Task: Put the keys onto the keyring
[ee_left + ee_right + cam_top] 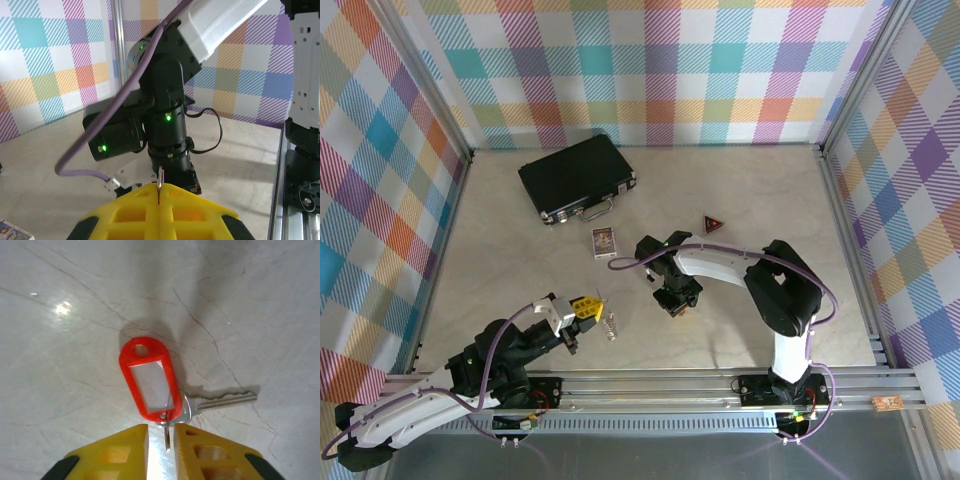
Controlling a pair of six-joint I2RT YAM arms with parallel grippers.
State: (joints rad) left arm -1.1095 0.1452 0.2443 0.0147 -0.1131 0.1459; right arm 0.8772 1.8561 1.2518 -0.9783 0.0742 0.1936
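Yellow fingertips (120, 452) of the right gripper (161, 450) stand a narrow gap apart, open, with a thin wire ring between them that neither pad presses. Just beyond lie the keys (186, 407), flat on the pale marbled table (75, 365): one silvery key joined to a bright red oval tag (150, 377) with a clear window and a hole at its far end. The tag's long axis runs away from the fingers, leaning slightly left. The key blade (225, 400) points right, its teeth facing away from the fingers.

From the left wrist, the left gripper (158, 200) is closed, its yellow pads pinching the keyring (160, 179), seen edge-on as an upright sliver. The right arm (165, 125) stands close ahead.

From above, the left gripper (592, 306) holds the keyring (610, 325) near the front rail, its row of small pieces running toward the rail. The right gripper (677, 300) points down at the table close by. Further back, a black case (578, 177) lies shut, so its contents cannot be told, with a card (604, 240) and a dark red triangular piece (714, 225) between.
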